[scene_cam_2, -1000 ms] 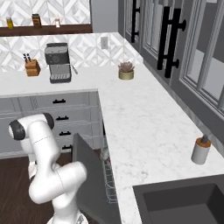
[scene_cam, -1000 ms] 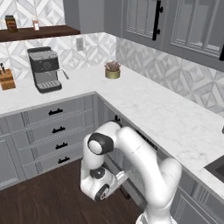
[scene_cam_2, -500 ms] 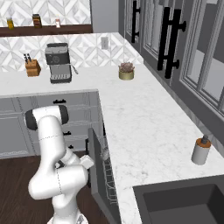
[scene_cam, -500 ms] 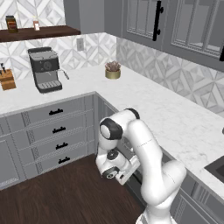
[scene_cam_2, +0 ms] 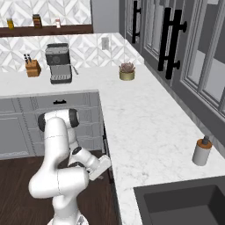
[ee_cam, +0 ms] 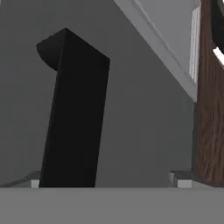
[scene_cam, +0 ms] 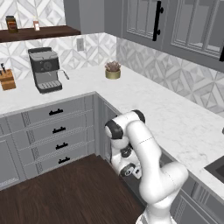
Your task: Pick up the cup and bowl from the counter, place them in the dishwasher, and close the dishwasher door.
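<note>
**Hand low against the dishwasher door**

Right up close, the hand view gives a flat grey panel with a black bar handle [ee_cam: 72, 113] slanting across it; whether the fingers are apart or together I cannot tell. From the right, the gripper [scene_cam_2: 102, 166] sits low against the dishwasher door [scene_cam_2: 107, 151], which stands nearly upright under the counter [scene_cam_2: 145, 132]. Further along, a soap dispenser [scene_cam_2: 201, 150] stands near the sink [scene_cam_2: 184, 204]. Way back, a yellow plant pot [scene_cam: 113, 72] and a coffee machine [scene_cam: 44, 70].
</note>
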